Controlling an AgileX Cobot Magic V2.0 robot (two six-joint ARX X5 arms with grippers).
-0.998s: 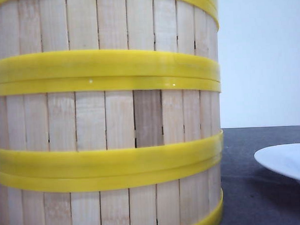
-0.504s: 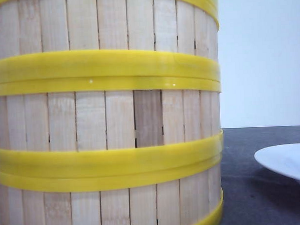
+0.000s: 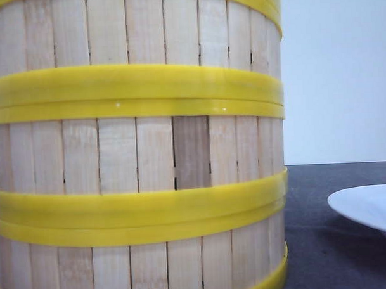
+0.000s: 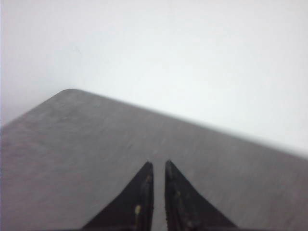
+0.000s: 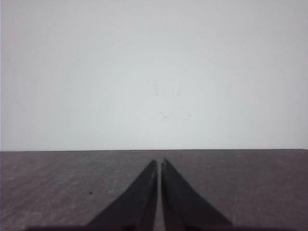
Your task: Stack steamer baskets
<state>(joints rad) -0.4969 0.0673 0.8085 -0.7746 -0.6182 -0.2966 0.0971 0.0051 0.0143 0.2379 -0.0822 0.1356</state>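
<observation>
The steamer baskets (image 3: 136,153) fill most of my front view, standing one on another in a single column on the dark table (image 3: 336,253). I count three tiers of pale slat wall: the bottom basket (image 3: 140,270), the middle basket (image 3: 136,153) and the top basket (image 3: 132,29), with doubled yellow rims meeting between each pair. The rims sit flush and level all the way round the part I can see, and the walls run straight up, so I judge the stack square and not leaning. The top of the column is cut off by the frame, so I cannot tell what lies on it.

A white plate (image 3: 366,208) sits on the table to the right, apart from the stack.

My left gripper (image 4: 158,166) hangs over bare table with its fingers drawn nearly together, only a thin slit between the tips, and nothing between them. My right gripper (image 5: 159,163) is the same: tips all but meeting, empty, pointing across the table toward the pale wall. Neither wrist view shows a basket, so both of my claws are clear of the column.

As I judge it, the stacking itself is done: all three baskets are in one pile and I hold nothing. What remains, if anything, is to keep my arms clear and rest
</observation>
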